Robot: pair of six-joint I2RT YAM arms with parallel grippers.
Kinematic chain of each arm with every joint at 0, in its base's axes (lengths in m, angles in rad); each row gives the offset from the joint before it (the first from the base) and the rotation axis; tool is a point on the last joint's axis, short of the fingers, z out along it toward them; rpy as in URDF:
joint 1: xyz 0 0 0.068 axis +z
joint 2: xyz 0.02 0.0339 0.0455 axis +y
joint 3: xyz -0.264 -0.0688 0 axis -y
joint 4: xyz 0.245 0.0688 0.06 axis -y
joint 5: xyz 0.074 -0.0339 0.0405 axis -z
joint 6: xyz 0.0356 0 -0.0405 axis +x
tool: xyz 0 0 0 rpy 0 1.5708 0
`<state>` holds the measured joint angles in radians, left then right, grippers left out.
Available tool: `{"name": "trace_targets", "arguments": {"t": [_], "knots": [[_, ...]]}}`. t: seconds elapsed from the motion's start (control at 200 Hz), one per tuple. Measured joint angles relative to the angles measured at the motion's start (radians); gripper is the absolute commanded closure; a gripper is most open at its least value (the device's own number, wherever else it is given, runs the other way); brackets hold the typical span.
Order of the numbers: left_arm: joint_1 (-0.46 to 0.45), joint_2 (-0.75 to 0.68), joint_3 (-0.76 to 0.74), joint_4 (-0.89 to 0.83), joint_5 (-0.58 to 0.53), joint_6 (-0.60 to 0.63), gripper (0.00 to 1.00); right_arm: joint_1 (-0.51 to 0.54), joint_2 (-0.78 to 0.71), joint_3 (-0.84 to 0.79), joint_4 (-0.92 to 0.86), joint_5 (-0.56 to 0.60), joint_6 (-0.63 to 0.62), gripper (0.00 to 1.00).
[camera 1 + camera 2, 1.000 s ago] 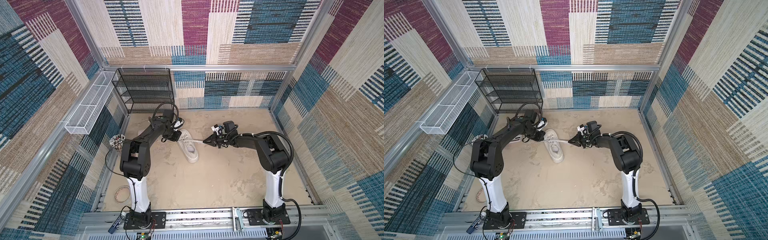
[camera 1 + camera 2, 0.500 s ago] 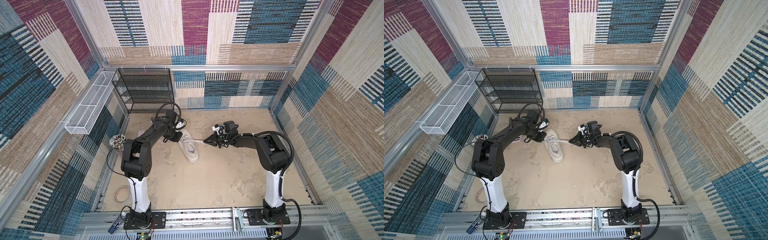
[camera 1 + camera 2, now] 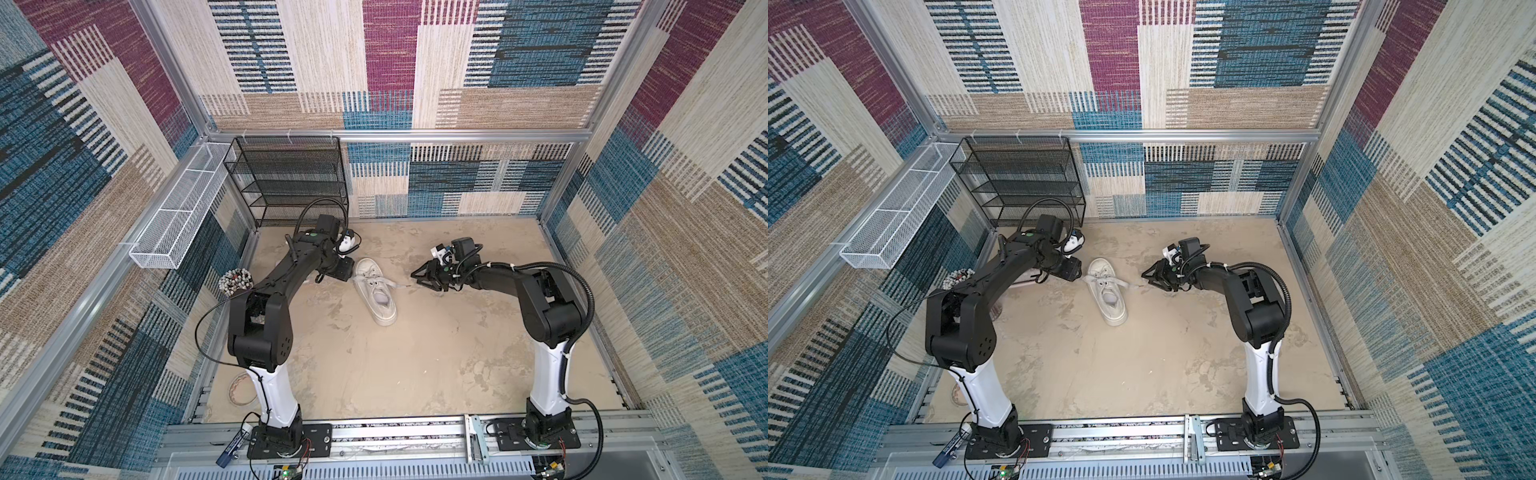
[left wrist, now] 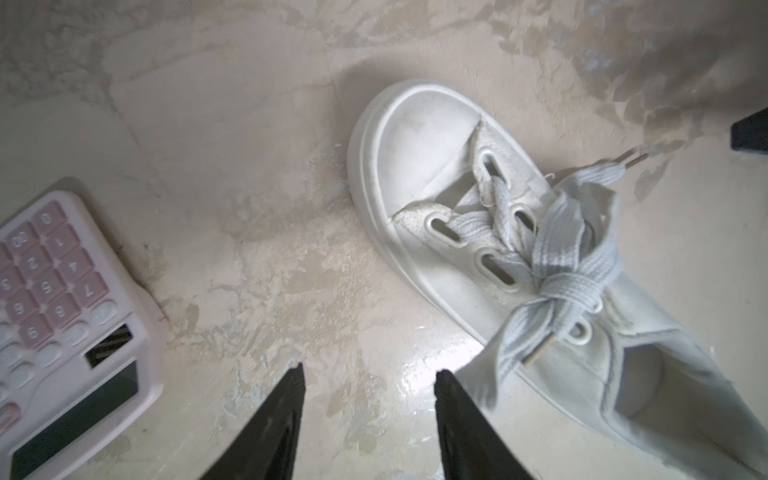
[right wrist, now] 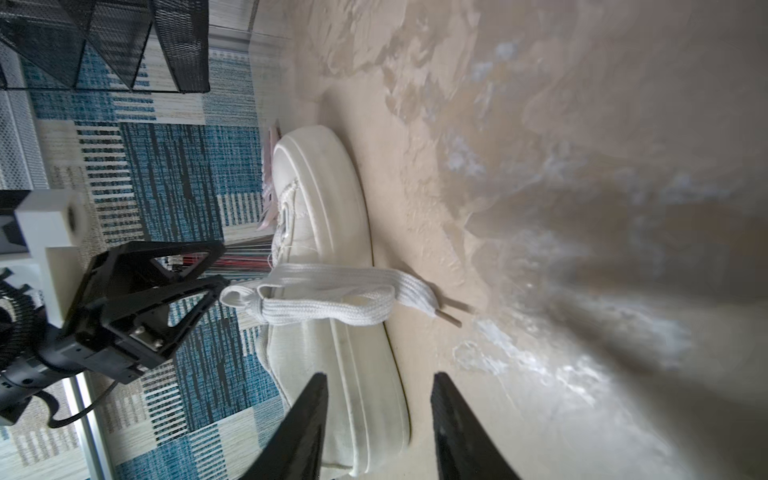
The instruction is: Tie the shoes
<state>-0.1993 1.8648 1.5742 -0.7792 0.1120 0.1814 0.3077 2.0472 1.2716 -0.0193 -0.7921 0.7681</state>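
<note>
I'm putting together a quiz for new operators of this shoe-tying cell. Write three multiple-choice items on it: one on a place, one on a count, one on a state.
1. Where does the black mesh rack stand?
A) far left corner
B) near right corner
C) middle of the floor

2. How many shoes lie on the floor?
A) one
B) two
C) three

3. How are the left hand and the right hand?
A) both shut on a lace
B) both open, gripping nothing
C) left open, right shut on a lace

Answers:
1. A, in both top views the rack sits against the back wall beside the left wall.
2. A, only the white sneaker shows.
3. B, each wrist view shows spread fingers with a bare gap between them.
</note>
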Motion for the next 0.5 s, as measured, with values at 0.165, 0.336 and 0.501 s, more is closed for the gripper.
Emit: {"name": "trace_targets", "arguments": {"t": [0.165,0.336,0.501], "knots": [[0.026,-0.055,-0.016,0.018,0.147,-0.088,0.53,0.021,-0.005,0.105,-0.116,0.05,-0.069,0.62],[0.006,-0.14,-0.19,0.151,0.34,-0.252,0.52,0.091,0.024,0.205,-0.161,0.058,-0.096,0.71],[0.004,-0.16,-0.305,0.294,0.44,-0.381,0.51,0.149,0.076,0.291,-0.195,0.04,-0.096,0.82]]}}
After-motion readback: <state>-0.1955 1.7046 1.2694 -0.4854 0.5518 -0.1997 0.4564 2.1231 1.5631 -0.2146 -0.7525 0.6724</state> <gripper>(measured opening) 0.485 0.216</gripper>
